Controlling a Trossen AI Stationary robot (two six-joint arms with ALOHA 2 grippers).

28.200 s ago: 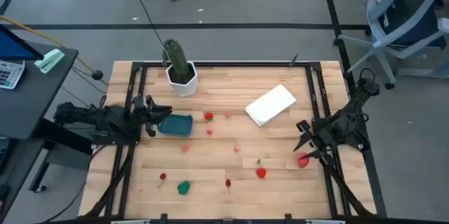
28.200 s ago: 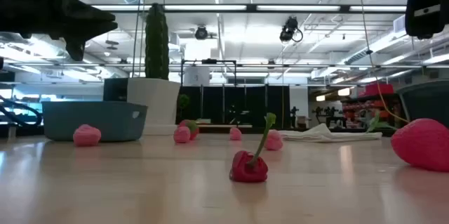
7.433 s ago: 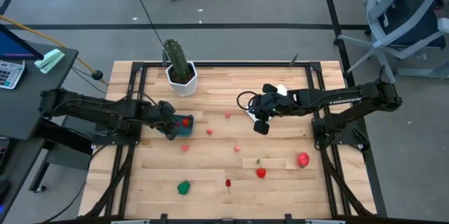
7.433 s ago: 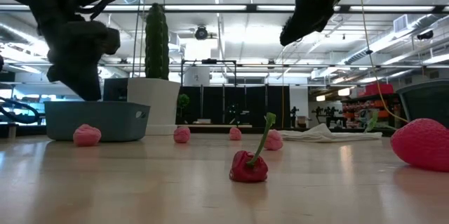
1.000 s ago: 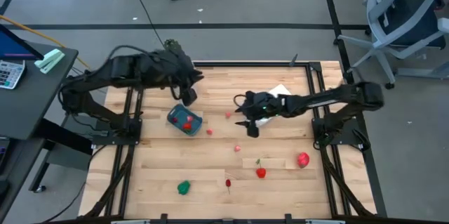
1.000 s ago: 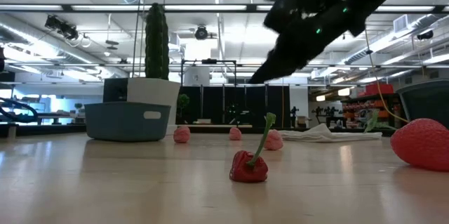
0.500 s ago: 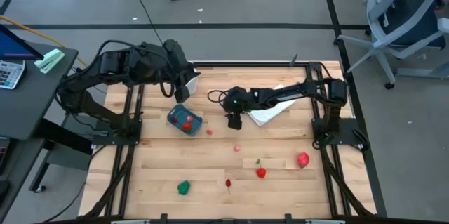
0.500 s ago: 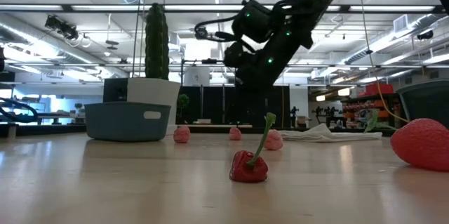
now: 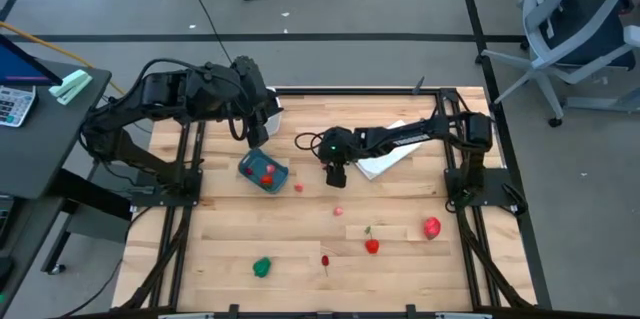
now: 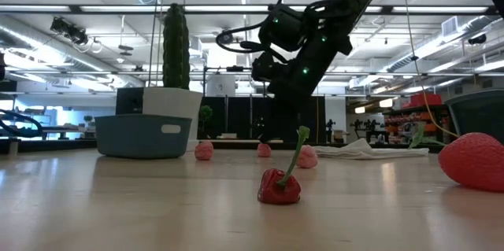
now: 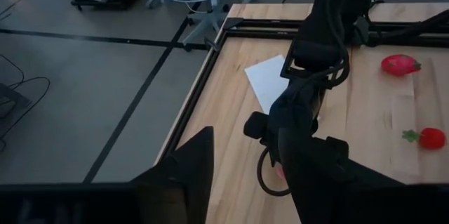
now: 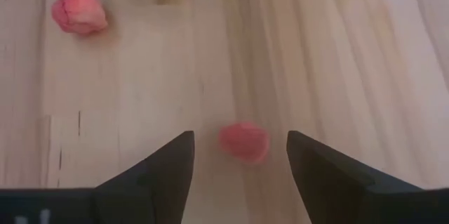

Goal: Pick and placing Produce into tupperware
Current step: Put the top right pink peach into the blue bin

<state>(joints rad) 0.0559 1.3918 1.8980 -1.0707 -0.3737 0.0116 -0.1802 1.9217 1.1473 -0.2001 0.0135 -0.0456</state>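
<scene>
Right gripper (image 9: 336, 173): dark two-finger gripper reaching in from 3 o'clock to the table's middle; fingers (image 12: 158, 175) spread wide and empty, straddling a small pink toy fruit (image 12: 243, 142) that lies on the boards between them, untouched.
Left gripper (image 9: 255, 131): dark two-finger gripper raised near the 11 o'clock corner, just beyond the container; fingers (image 11: 186, 171) parted, nothing between them.
Container: small shallow teal-blue plastic tupperware (image 9: 264, 172) with rounded corners, left of centre toward 9 o'clock; turned at an angle to the table edges; three red and pink toy pieces (image 9: 266, 172) lie inside, though their kind is hard to tell from above.
Loose produce, centre: a second pink piece (image 9: 299, 187) just beside the container's 3 o'clock side; another pink piece (image 9: 338, 210) toward 6 o'clock of the right gripper.
Loose produce, front: red toy pepper with green stem (image 10: 279, 184) toward 5 o'clock; large red strawberry-like fruit (image 9: 431, 227) at 4 o'clock; small dark-red piece (image 9: 324, 259) at 6 o'clock; green toy vegetable (image 9: 261, 268) at 7 o'clock.
Plant: tall green cactus in a white hexagonal pot (image 10: 175, 74), at 11 o'clock, partly covered by the left arm from above.
Flat item: white rectangular sheet-like object (image 11: 270, 82) at 1 o'clock, under the right arm.
Surface: light wooden slatted table (image 9: 300, 279) with black frame rails.
</scene>
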